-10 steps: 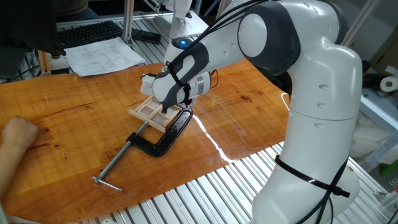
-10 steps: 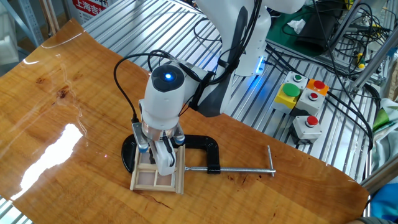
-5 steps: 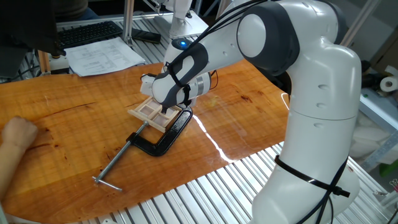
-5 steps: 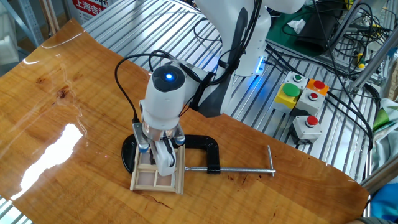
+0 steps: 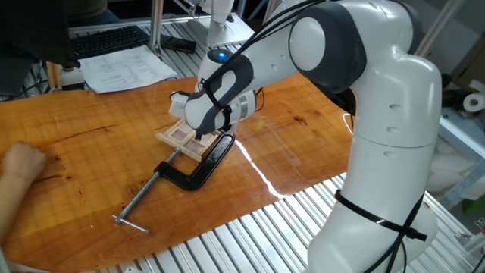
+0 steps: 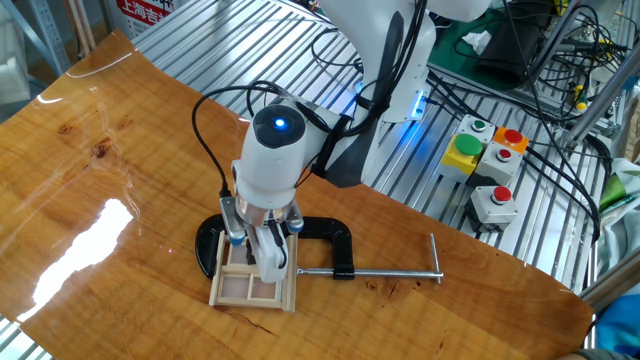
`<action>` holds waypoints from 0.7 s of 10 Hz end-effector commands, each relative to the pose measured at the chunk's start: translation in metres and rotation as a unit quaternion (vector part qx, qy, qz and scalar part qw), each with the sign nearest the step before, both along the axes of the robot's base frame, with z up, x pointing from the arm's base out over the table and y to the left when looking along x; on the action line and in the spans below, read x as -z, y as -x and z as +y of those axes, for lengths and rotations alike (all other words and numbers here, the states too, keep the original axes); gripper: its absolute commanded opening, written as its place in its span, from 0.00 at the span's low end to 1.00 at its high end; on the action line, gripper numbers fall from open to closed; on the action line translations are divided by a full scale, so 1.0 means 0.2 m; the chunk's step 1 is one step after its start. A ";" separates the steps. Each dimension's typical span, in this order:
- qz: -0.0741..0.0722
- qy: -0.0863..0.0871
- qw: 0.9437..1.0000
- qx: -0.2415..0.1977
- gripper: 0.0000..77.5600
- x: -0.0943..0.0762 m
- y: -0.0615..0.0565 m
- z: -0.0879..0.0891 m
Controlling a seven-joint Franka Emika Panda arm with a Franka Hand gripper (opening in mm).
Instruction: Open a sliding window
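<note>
1. Gripper (image 6: 262,262) points straight down onto the sliding window (image 6: 251,283); its fingers (image 6: 268,262) stand close together on or just above the wooden frame; whether they pinch a rail, press on it or merely hover I cannot tell, as the wrist hides the contact in one fixed view and the tips are too small in the other.
2. The sliding window lies flat on the wooden table (image 6: 90,180), near the middle of the board; its far edge sits in the mouth of the black C-clamp (image 6: 318,240), which appears to pin it down; the clamp's long silver screw (image 6: 385,271) runs off to the right in the other fixed view.
3. Progress, as a judgement: approach and contact seem done; the panes look evenly laid out and no clear gap shows in the frame, so the slide itself seems barely begun or not begun; the whole opening stroke is left.
4. Against the frame one second back: the wrist and its blue light sit slightly further right in the other fixed view; the cable loop at the wrist has shifted with it; window, clamp and screw lie where they were.
5. A person's hand (image 5: 17,163) rests at the left table edge, well apart from the work.
</note>
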State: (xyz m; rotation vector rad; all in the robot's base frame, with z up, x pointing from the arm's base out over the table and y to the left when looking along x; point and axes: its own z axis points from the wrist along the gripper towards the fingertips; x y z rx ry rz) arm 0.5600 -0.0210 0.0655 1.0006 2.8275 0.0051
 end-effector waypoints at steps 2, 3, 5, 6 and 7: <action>0.006 -0.003 1.000 0.005 0.00 0.01 0.05 0.05; 0.006 -0.003 1.000 0.005 0.00 0.01 0.05 0.05; 0.007 -0.005 1.000 0.007 0.00 0.02 0.07 0.06; 0.007 -0.005 1.000 0.008 0.00 0.02 0.08 0.07; 0.007 -0.006 1.000 0.009 0.00 0.02 0.08 0.08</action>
